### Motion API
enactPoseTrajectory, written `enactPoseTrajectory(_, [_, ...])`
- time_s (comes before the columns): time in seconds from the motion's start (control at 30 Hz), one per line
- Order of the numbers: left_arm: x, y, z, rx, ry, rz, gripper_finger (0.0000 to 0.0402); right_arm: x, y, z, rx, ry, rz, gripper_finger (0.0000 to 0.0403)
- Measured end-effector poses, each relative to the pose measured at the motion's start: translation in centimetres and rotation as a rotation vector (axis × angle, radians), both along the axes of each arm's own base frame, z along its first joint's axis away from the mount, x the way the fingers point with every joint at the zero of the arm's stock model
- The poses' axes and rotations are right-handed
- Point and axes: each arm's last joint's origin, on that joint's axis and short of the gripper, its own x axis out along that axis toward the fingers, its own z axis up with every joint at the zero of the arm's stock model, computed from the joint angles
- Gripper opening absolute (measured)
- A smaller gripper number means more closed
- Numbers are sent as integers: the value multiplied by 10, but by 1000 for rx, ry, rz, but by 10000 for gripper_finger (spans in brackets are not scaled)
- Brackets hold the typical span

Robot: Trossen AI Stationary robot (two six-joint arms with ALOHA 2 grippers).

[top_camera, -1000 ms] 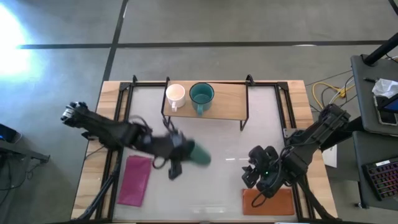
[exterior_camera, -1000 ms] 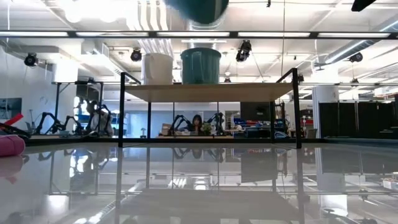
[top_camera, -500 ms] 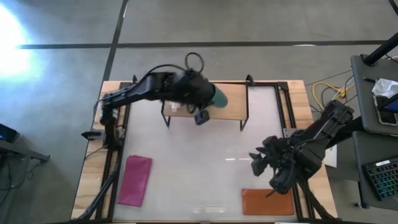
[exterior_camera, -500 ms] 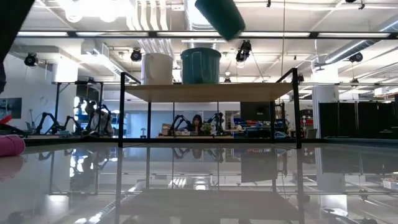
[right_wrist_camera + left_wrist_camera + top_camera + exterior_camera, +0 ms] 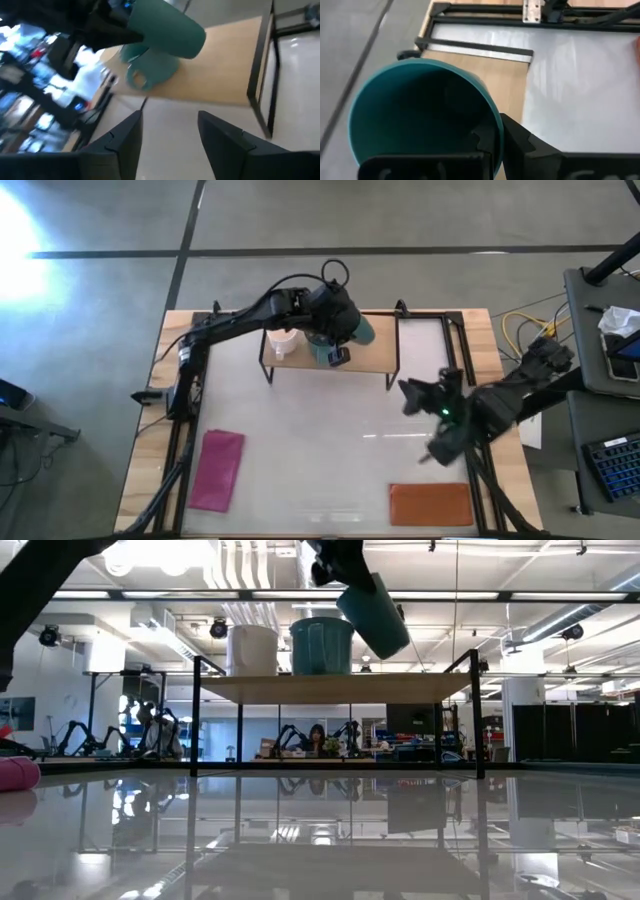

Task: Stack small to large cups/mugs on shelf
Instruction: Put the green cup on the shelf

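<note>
Now the left end effector point(image 5: 340, 330) holds the dark green cup point(image 5: 358, 330) up in the air over the shelf point(image 5: 375, 352). Its fingers are closed on the cup, which hangs tilted, with its bottom pointing down and off to one side. A second ago this cup was high over the middle of the bench point(image 5: 330, 450). Then the arm swung it across, and now it is just above the bare wood next to the teal mug point(image 5: 322, 645).

The small white mug point(image 5: 283, 340) and the teal mug stand side by side on the shelf, close but not touching as far as the low view shows. They have not moved. The green cup is not on the shelf yet; in the low view there is a clear gap between it and the board.

The right end effector point(image 5: 432, 402) has moved too. It was down near the brown-orange mat point(image 5: 430, 503), and now it is higher up the bench, near the shelf's end. Its fingers are partly open and hold nothing. It looks toward the shelf, maybe just watching.

So two cups are up and the third has come to the right place. I think the cup must be turned upright and set down beside the teal mug. It is tilted, so it could tip or bump the teal mug on the way down.

A pink cloth point(image 5: 219, 470) lies on the bench, well apart.
</note>
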Motion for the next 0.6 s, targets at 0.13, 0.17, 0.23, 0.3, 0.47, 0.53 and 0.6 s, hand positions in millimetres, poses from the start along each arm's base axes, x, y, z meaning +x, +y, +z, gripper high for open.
enactPoseTrajectory(0.13, [3,4,-3,32,-8,-34,0,19,-22,0,-53,91,-50,113])
enactPoseTrajectory(0.17, [3,4,-3,40,-4,-43,0,21,-29,1,-72,100,-66,86])
enactPoseTrajectory(0.23, [4,3,-3,42,-11,-67,0,22,-42,5,-102,134,-94,31])
enactPoseTrajectory(0.3, [4,2,-3,34,-17,-102,0,20,-59,9,-85,157,-128,18])
enactPoseTrajectory(0.47, [11,3,-13,53,11,-157,0,21,-97,24,-25,182,-121,8])
enactPoseTrajectory(0.53, [15,4,-16,65,11,-173,0,25,-113,31,-6,169,-75,8])
enactPoseTrajectory(0.6, [18,4,-18,73,1,-178,0,30,-129,36,14,169,-27,8])
